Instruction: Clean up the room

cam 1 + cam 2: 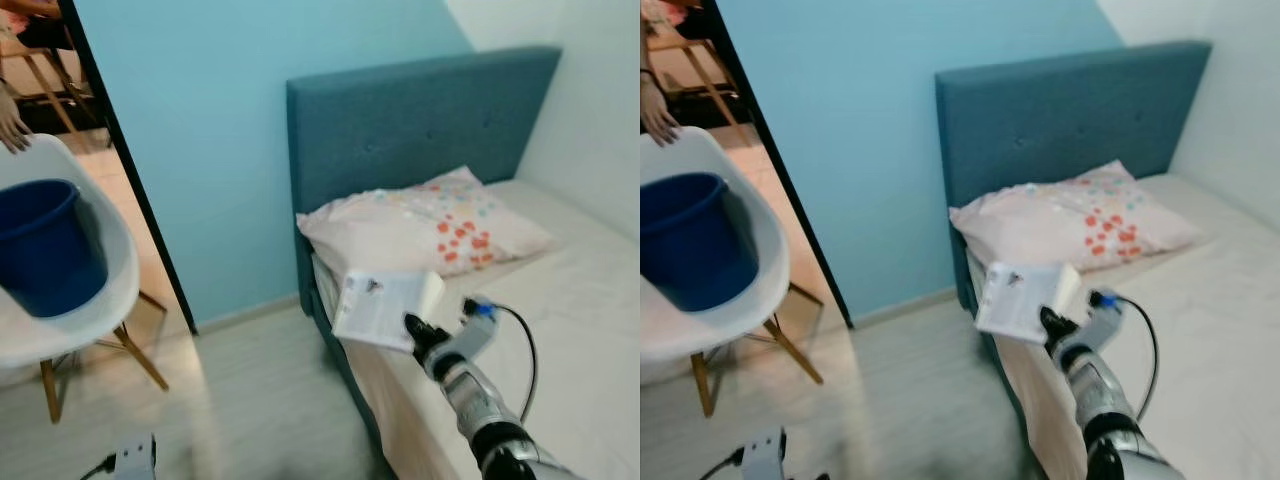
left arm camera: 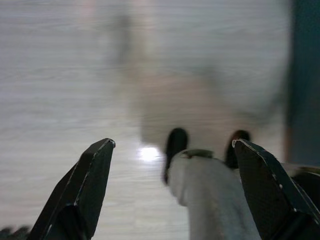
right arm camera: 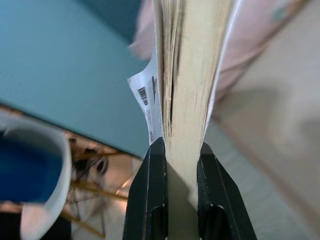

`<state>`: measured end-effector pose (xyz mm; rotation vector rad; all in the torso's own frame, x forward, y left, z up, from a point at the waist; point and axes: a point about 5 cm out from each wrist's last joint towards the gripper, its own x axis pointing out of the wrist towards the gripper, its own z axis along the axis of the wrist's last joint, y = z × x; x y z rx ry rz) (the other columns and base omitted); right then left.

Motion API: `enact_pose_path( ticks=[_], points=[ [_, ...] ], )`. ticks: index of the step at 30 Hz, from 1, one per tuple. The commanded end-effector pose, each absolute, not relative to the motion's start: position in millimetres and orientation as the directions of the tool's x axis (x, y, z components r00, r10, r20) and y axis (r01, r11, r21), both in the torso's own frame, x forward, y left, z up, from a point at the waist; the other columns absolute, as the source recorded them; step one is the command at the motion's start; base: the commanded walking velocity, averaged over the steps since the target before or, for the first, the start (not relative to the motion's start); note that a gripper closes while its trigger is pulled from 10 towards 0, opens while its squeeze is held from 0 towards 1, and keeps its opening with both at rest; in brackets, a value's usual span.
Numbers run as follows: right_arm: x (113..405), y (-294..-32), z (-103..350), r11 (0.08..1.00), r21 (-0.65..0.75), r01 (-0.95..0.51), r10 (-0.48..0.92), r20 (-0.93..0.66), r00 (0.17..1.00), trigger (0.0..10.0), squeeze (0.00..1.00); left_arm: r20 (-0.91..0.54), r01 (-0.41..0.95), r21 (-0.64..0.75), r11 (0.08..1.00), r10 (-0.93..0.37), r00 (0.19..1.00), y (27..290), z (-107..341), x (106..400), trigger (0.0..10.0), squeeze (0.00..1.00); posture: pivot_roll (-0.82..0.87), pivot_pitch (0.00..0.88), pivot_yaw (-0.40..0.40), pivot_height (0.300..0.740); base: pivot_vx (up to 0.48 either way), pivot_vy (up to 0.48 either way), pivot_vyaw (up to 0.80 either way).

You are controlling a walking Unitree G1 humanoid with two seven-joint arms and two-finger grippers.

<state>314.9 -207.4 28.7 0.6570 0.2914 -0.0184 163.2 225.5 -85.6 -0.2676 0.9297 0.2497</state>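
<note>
Blue walls back a bed (image 1: 600,300); above its outer edge, the right gripper (image 3: 181,160) reaches forward, fingers clamped on a book (image 1: 385,308). Left gripper (image 2: 172,165) hangs spread wide over the floor.

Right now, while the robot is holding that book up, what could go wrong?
The right hand pinches the book only at one edge, so its pages fan loose; it might slip and drop to the floor. If the book is meant for the blue bucket on the white chair, a person's hand rests on the chair back, so a swing there might bump it.
</note>
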Motion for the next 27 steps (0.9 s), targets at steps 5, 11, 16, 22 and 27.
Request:
enact_pose_path(
  ticks=[5,11,16,22,27],
  points=[
    [306.9,-222.8,22.1,0.758,0.615,0.22,-0.028,-0.306,0.952,10.0,0.0,-0.82,-0.316,-0.112,0.942,0.092,0.565,225.2,-86.4,162.0,10.0,0.0,-0.09,0.0,-0.003,0.74,0.0,0.0,-0.78],
    [308.2,-225.2,24.1,0.725,0.645,0.241,-0.06,-0.289,0.955,10.0,0.0,-0.809,-0.311,-0.113,0.944,0.094,0.58,225.4,-84.9,164.8,10.0,0.0,-0.09,0.0,-0.004,0.74,0.0,-0.11,0.0],
    [310.9,-223.9,26.3,0.717,0.654,0.241,-0.058,-0.288,0.956,10.0,0.0,-0.804,-0.36,-0.124,0.925,0.119,0.582,227.8,-84.0,165.8,10.0,0.0,-0.09,0.0,-0.006,0.74,0.0,-0.357,0.0],
    [313.2,-219.9,28.0,0.71,0.67,0.217,-0.033,-0.277,0.96,10.0,0.0,-0.807,-0.361,-0.117,0.925,0.124,0.578,227.3,-84.3,165.6,10.0,0.0,-0.1,0.0,-0.007,0.74,0.0,0.0,0.0],
    [313.2,-217.8,27.1,0.704,0.677,0.213,-0.02,-0.281,0.96,10.0,0.0,-0.805,-0.36,-0.113,0.926,0.126,0.579,226.7,-84.4,165.7,10.0,0.0,-0.1,0.0,-0.006,0.74,0.0,0.0,0.0]
  ],
)
